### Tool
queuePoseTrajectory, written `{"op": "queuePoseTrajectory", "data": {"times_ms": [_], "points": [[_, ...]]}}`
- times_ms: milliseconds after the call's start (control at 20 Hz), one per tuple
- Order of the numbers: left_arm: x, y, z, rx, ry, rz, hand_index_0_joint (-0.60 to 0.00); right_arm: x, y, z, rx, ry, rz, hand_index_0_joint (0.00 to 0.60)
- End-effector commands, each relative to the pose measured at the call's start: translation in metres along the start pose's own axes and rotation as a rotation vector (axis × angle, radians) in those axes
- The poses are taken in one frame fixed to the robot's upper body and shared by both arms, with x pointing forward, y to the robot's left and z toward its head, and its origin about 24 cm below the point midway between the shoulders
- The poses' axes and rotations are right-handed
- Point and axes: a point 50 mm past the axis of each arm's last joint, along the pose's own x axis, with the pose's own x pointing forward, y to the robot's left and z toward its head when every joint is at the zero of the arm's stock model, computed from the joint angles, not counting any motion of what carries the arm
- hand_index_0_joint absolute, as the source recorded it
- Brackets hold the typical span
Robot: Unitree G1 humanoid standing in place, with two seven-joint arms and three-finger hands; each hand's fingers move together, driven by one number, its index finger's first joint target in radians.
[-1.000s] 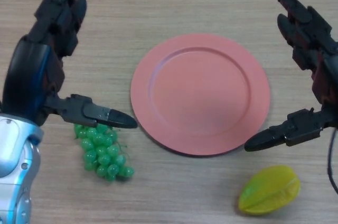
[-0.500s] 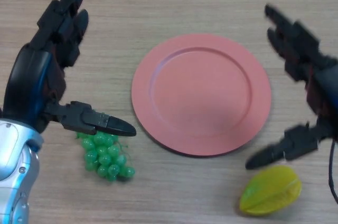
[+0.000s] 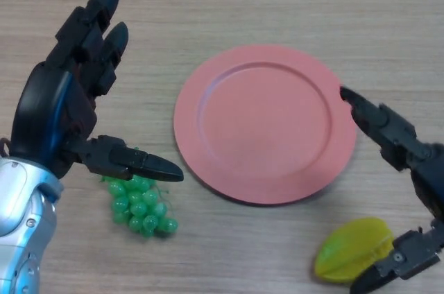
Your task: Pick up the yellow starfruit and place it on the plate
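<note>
The yellow starfruit lies on the wooden table at the bottom right, just below the pink plate. My right hand is open at the right edge, fingers stretched over the plate's right rim and thumb beside the starfruit's lower right; the fruit lies in the gap between them, not gripped. My left hand is open at the left, fingers pointing up and away, thumb reaching over a bunch of green grapes. The plate has nothing on it.
The green grapes lie left of the plate, partly under my left thumb. Bare wooden table stretches beyond the plate.
My right hand has moved down and toward me, from beside the plate's upper right to around the starfruit. My left hand shifted slightly right. The starfruit, grapes and plate have not moved.
</note>
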Motion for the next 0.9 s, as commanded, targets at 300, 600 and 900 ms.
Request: {"op": "queuePoseTrajectory", "data": {"times_ms": [300, 600, 900], "points": [[-0.002, 0.003, 0.031, 0.048, -0.178, 0.013, 0.0, 0.001, -0.004, -0.003, -0.248, -0.137, 0.001, 0.0], [-0.003, 0.005, 0.035, 0.049, -0.174, 0.033, 0.0, -0.007, 0.002, -0.026, -0.247, -0.079, 0.031, 0.0], [-0.001, 0.003, 0.031, 0.062, -0.154, 0.03, 0.0, -0.009, 0.0, -0.043, -0.179, -0.013, 0.038, 0.401]]}}
